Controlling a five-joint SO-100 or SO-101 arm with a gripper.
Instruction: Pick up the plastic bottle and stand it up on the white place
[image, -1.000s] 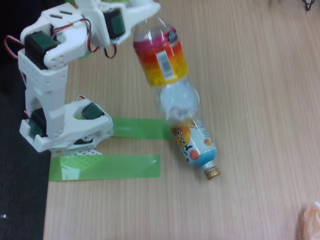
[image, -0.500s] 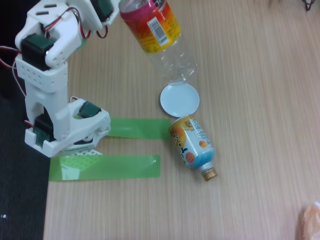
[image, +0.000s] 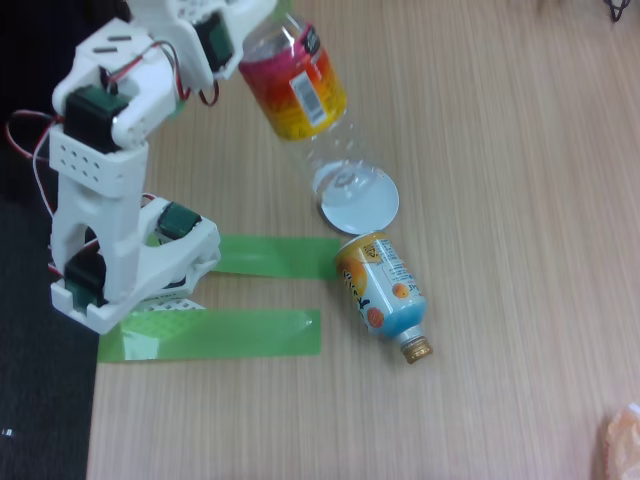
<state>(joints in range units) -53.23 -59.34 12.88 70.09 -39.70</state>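
Observation:
The plastic bottle (image: 300, 95), clear with a red-to-yellow label, hangs tilted in the fixed view, its top toward the upper left. My gripper (image: 266, 22) holds its upper end at the frame's top edge, and the cap is hidden there. The bottle's clear base (image: 345, 180) sits over the upper left part of the white place (image: 368, 212), a small round disc on the wooden table. I cannot tell whether the base touches the disc.
An orange-and-light-blue bottle-can (image: 385, 293) with a gold cap lies just below the disc. Two green tape strips (image: 275, 257) (image: 210, 333) lie near the arm's white base (image: 130, 265). Something orange (image: 622, 440) pokes in at the bottom right corner.
The bottle was lifted up and left off the disc, then lowered so its base is over the disc again. The bottle-can shifted slightly between the first two frames.

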